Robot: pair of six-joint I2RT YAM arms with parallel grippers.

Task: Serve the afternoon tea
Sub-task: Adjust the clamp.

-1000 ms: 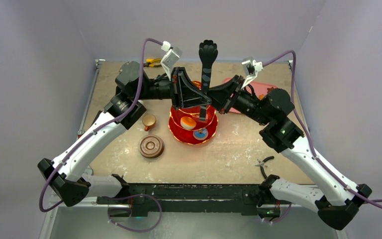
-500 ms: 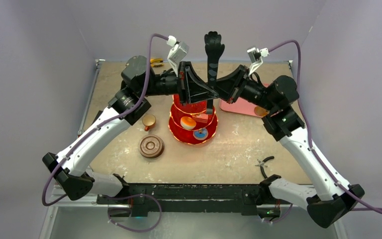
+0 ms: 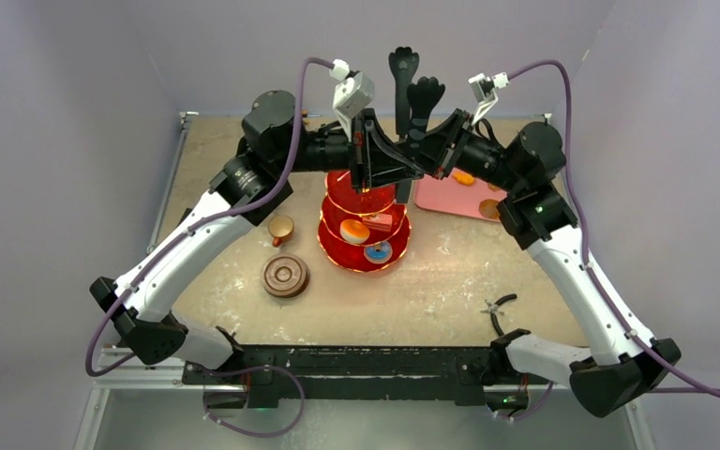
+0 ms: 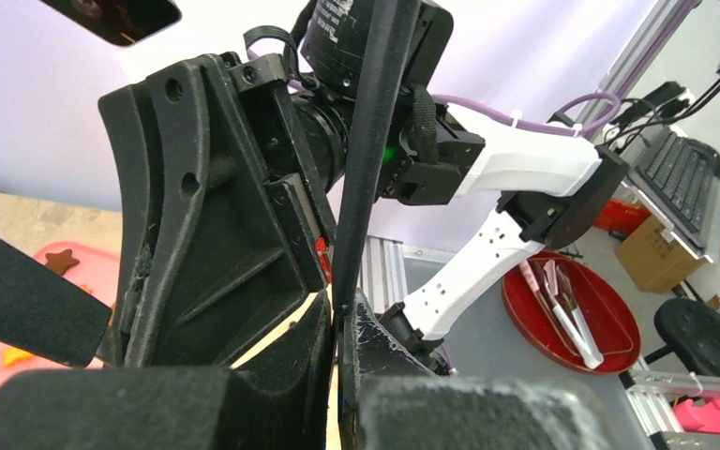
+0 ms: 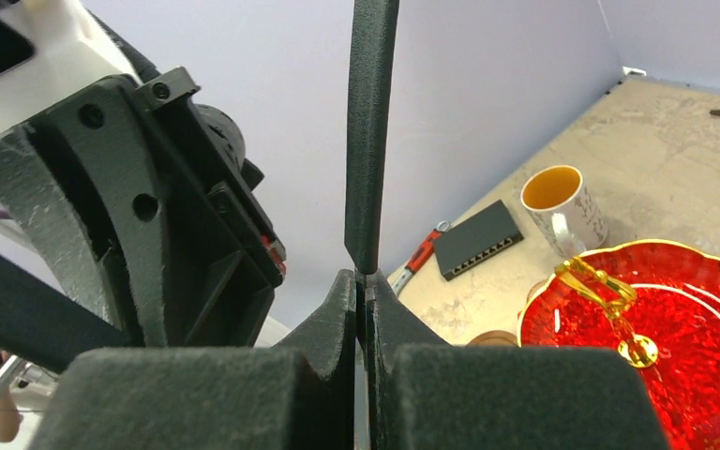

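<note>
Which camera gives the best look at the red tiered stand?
The top view: the stand shows all three tiers with pastries. The right wrist view catches only its top tier and gold handle. The left wrist view misses it.

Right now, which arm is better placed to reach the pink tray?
Likely right: the left gripper and right gripper both clamp the tongs, but the pink tray lies nearer the right.
</note>
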